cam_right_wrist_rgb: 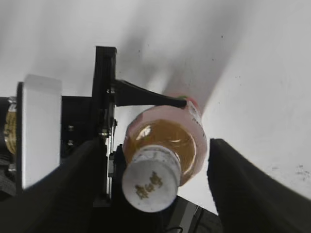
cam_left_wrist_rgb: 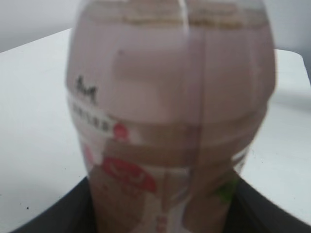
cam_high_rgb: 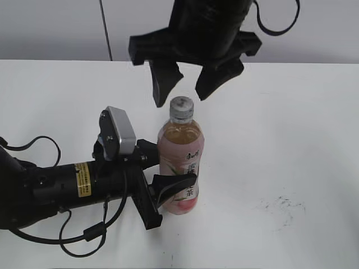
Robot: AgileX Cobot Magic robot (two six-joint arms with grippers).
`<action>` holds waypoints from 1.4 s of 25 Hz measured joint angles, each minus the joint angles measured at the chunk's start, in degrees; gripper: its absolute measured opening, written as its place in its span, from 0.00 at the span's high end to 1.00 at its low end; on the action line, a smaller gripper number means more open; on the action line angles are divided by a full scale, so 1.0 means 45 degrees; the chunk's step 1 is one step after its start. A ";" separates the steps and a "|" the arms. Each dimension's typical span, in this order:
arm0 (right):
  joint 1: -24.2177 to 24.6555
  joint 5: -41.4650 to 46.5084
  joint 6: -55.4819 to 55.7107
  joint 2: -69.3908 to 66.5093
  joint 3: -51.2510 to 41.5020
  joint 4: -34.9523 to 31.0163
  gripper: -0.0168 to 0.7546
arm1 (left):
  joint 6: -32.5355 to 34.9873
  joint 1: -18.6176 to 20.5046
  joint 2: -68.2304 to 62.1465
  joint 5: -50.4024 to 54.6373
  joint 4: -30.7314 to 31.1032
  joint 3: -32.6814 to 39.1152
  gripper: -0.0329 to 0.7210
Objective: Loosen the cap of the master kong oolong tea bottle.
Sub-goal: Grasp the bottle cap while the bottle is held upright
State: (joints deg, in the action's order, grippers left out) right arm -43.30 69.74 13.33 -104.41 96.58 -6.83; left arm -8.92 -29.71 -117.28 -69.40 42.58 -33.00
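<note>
The master kong oolong tea bottle [cam_high_rgb: 180,168] stands upright on the white table, pale amber tea inside, pink label with a white panel. Its white-grey cap [cam_high_rgb: 182,109] is on the neck. My left gripper [cam_high_rgb: 168,182] is shut on the bottle's lower body from the left; the bottle fills the left wrist view [cam_left_wrist_rgb: 170,116]. My right gripper [cam_high_rgb: 185,84] is open and hangs just above the cap, a finger on each side, not touching it. From above, the right wrist view shows the cap [cam_right_wrist_rgb: 150,184] between the open fingers [cam_right_wrist_rgb: 153,187], with the bottle [cam_right_wrist_rgb: 167,141] below.
The white table [cam_high_rgb: 291,140] spreads all round the bottle. A faint dark scuff [cam_high_rgb: 283,206] marks the table at the right front. The left arm's body and cables [cam_high_rgb: 61,190] lie along the left front.
</note>
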 joint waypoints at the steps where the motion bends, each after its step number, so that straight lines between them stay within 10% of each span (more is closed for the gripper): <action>1: 0.0000 0.0027 0.0010 0.0000 -0.0108 -0.0012 0.33 | 0.0000 0.0000 0.0000 0.0000 0.0000 0.0000 0.46; 6: 0.0000 0.0014 -0.0199 0.0000 -0.0239 -0.0070 0.63 | 0.0000 0.0000 0.0000 0.0000 0.0000 0.0000 0.46; 20: 0.0000 0.0068 -1.8098 0.0000 -0.0239 -0.0338 0.62 | 0.0000 0.0000 0.0000 0.0000 0.0000 0.0000 0.46; 25: 0.0000 0.0068 -1.8645 0.0000 -0.0239 -0.0561 0.62 | 0.0000 0.0000 0.0000 0.0000 0.0000 0.0000 0.46; 31: 0.0000 -0.0033 -1.6900 0.0000 -0.0058 -0.0912 0.23 | 0.0000 0.0000 0.0000 0.0000 0.0000 0.0000 0.46; 35: 0.0000 -0.0302 -1.3611 0.0000 0.0988 -0.1547 0.22 | 0.0000 0.0000 0.0000 0.0000 0.0000 0.0000 0.46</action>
State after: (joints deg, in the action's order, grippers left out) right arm -43.30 68.38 -47.92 -104.41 101.02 -13.79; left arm -8.92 -29.71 -117.28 -69.40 42.58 -33.00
